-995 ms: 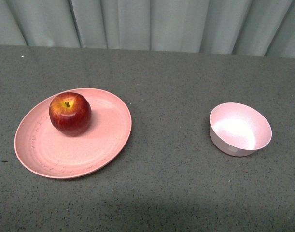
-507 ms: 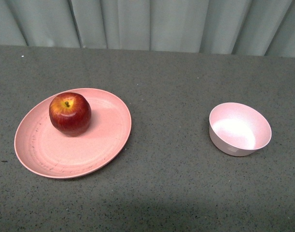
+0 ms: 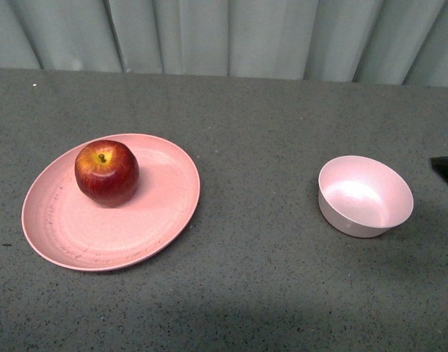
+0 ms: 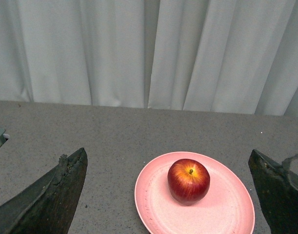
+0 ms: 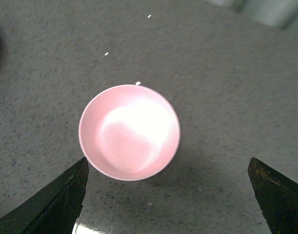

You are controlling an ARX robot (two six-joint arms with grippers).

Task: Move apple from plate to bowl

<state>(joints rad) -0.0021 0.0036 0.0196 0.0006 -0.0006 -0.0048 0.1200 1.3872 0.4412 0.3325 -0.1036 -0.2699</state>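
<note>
The dark-red apple [image 3: 106,172] with a yellow patch at its stem sits on the far part of the wide salmon-pink plate [image 3: 150,213] at the table's left. The small pale-pink bowl [image 3: 365,196] stands empty at the right. My left gripper [image 4: 167,152] is open and empty, hovering short of the plate [image 4: 217,209] with the apple [image 4: 188,180] between its fingers' lines. My right gripper [image 5: 168,160] is open and empty to the right of the bowl [image 5: 129,131]. A dark edge of the right arm [image 3: 447,170] shows just right of the bowl.
The table [image 3: 260,279] is dark grey and speckled. A pale pleated curtain [image 3: 224,33] hangs behind its far edge. A few small white specks [image 5: 138,83] lie on the table by the bowl.
A dark part of my right arm has come into the front view at the right edge. The bright glare inside the bowl has dimmed. Apple, plate and bowl have not moved.
</note>
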